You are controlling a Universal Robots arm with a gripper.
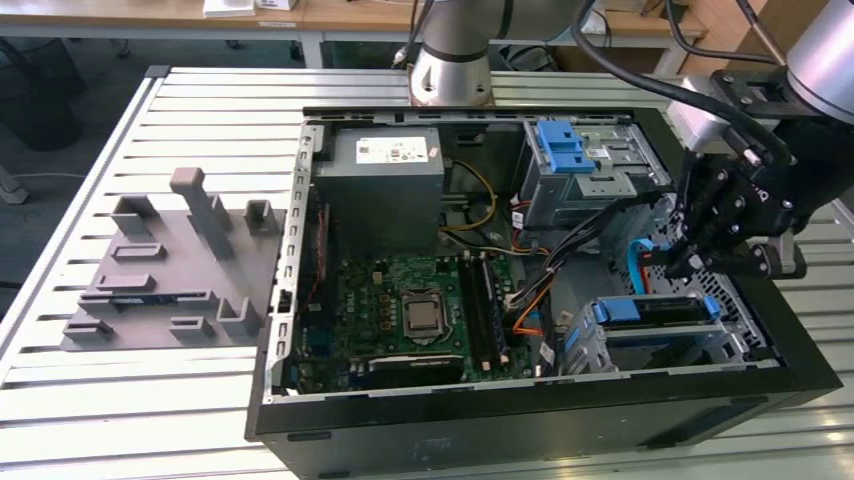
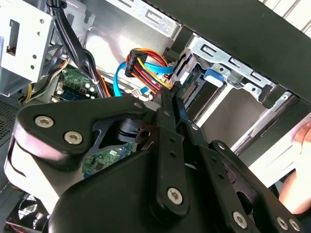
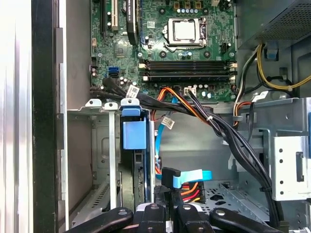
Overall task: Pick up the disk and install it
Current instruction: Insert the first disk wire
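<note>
Open computer case lying on the bench, with the hand lowered inside it near the case's edge on the exterior view's right. The hand hangs above the drive cage at the case's near corner on that side. The disk sits in this cage, just below and slightly to the exterior view's left of the hand; its long axis runs roughly parallel to the case's near wall. In the first wrist view the disk stands on edge in its slot. The hand is clenched. Cables lie just beside the hand.
</note>
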